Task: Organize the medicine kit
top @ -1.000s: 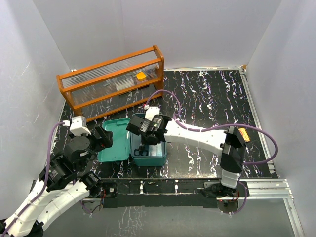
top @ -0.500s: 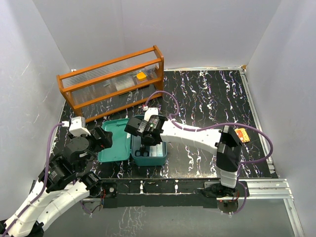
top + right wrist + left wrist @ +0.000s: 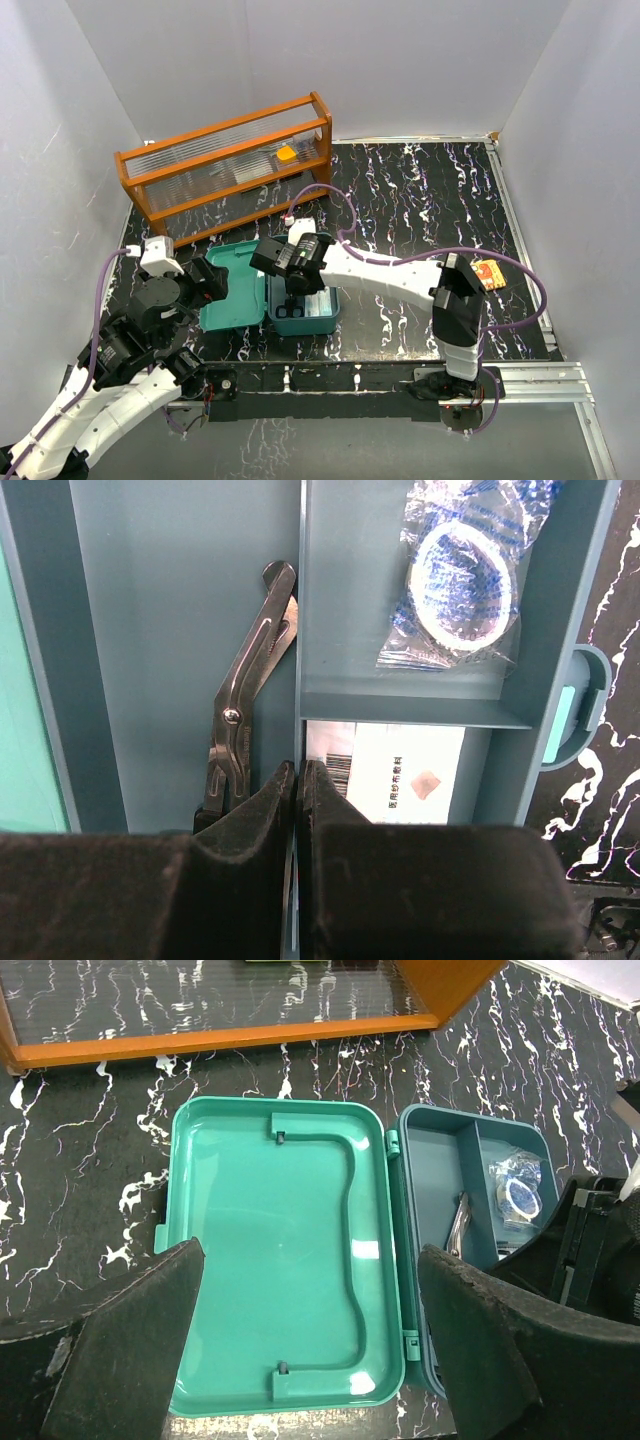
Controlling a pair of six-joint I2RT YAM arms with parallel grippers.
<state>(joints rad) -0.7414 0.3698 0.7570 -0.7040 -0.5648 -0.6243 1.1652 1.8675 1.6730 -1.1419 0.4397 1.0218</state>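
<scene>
Hanging over the open kit (image 3: pixel 318 320), my right gripper (image 3: pixel 298 296) points down at a slant into its base, fingers (image 3: pixel 250 825) pressed flat together. The tips sit right at the divider of the tray (image 3: pixel 170 600), but I cannot tell whether they touch it. Just left of my tips lie metal scissors (image 3: pixel 245 700), running away from me along the divider in the left compartment. Ahead and to the right, in the other compartment, a bagged roll (image 3: pixel 460 575) rests near the far wall. Close beside my right finger, past the tray's near ledge, a white printed packet (image 3: pixel 400 775) shows lower down in the base.

My left gripper (image 3: pixel 213 284) is spread wide and grips nothing. It hovers above the lid (image 3: pixel 280 1260), which lies flat on the table (image 3: pixel 420 200) with its inside facing up and fills the space between my two fingers (image 3: pixel 130 1350). The base, hinged to the lid, lies off to the right of this gripper, and the right arm's dark wrist covers the base's near corner. Beyond the lid, well ahead of my left fingers, the bottom rail of the rack (image 3: pixel 220 1035) crosses the table.
</scene>
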